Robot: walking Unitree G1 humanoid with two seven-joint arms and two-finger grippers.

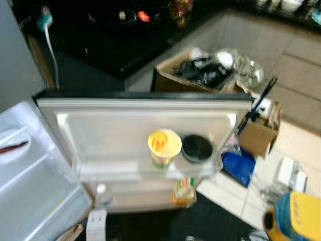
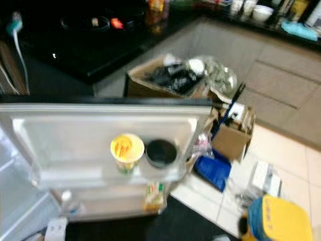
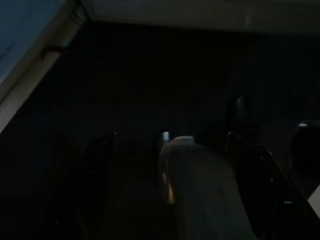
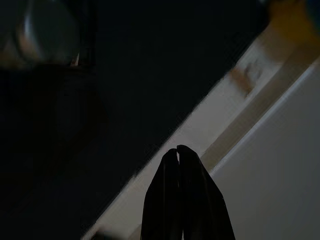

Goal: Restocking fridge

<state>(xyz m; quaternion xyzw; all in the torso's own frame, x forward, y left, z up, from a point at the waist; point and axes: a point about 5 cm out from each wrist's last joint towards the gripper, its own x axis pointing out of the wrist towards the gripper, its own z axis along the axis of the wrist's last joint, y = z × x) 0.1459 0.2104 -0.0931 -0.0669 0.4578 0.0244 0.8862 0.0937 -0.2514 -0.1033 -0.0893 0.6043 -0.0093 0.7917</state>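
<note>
The white fridge door (image 1: pixel 125 130) stands swung wide open, its inner side facing up toward the robot's head camera. On the door's upper shelf a yellow-lidded round tub (image 1: pixel 164 143) stands upright, and a round container with a black lid (image 1: pixel 196 148) sits just beside it, on the side away from the fridge body. On the door's lower shelf stand a small carton with green and orange print (image 1: pixel 184 190) and, nearer the hinge side, a clear plastic bottle with a white cap (image 1: pixel 103 195). The pale, frosted fridge interior (image 1: pixel 30 170) lies on the hinge side of the door.

Beyond the door's top edge, an open brown cardboard box stuffed with dark and clear plastic bags (image 1: pixel 205 70) sits on the floor. Past the door's free edge are a smaller cardboard box (image 1: pixel 258 133), a blue dustpan (image 1: pixel 239 165) and a yellow and blue object (image 1: pixel 298 216) on pale floor tiles.

In the dim left wrist view, the left gripper (image 3: pixel 195 195) has its black fingers (image 3: pixel 260 180) spread around a pale, rounded bottle-like object (image 3: pixel 200 190); whether they press on it cannot be told. The right gripper (image 4: pixel 181 155) hangs with its two black fingertips (image 4: pixel 192 175) pressed together, empty, over dark floor beside a pale edge.
</note>
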